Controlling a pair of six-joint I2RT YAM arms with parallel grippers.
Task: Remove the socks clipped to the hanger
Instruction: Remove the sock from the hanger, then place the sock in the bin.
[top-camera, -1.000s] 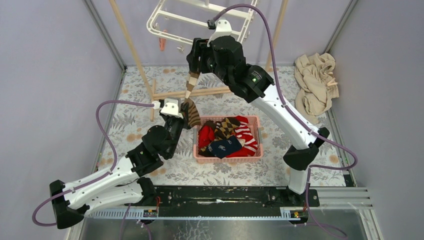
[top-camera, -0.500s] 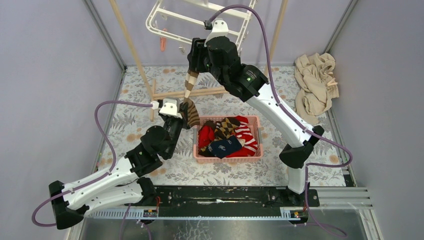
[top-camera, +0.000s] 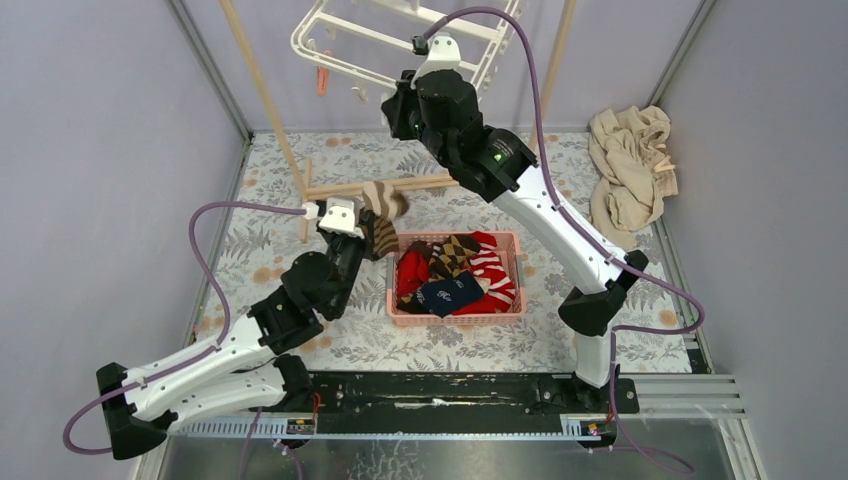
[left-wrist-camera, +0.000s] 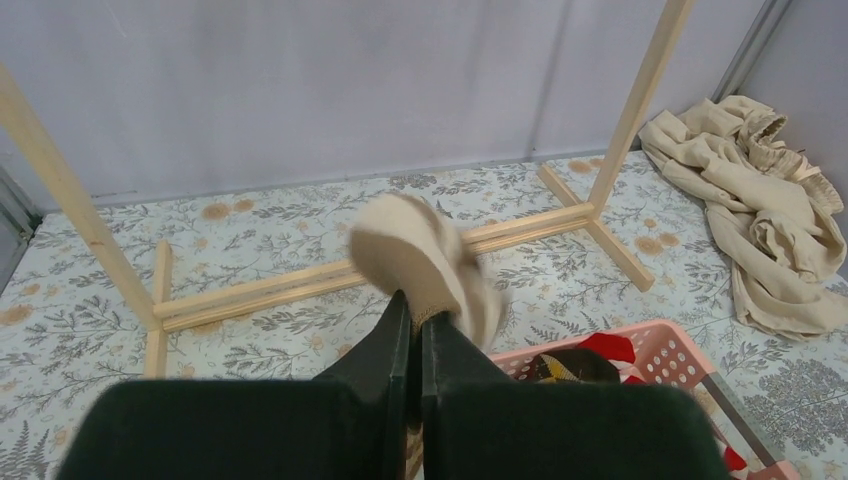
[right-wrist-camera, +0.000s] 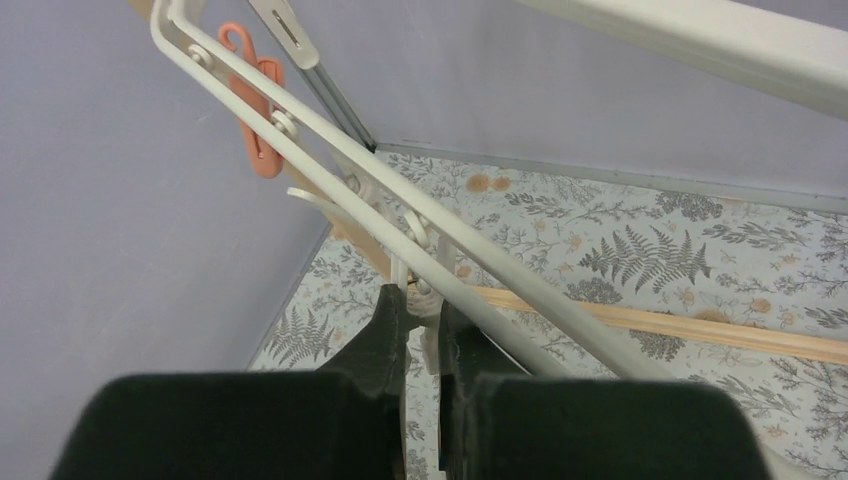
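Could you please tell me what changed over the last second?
The right end effector closed on a clip of the hanger, and the striped sock came free, falling from stretched to bunched at the left end effector, which still grips it. The pink basket stayed put.

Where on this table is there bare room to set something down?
Bare mat lies between the pink basket and the beige cloth pile, and between basket and black rail. Crowded: the sock-filled basket and its left side, where the left gripper holds a striped sock.
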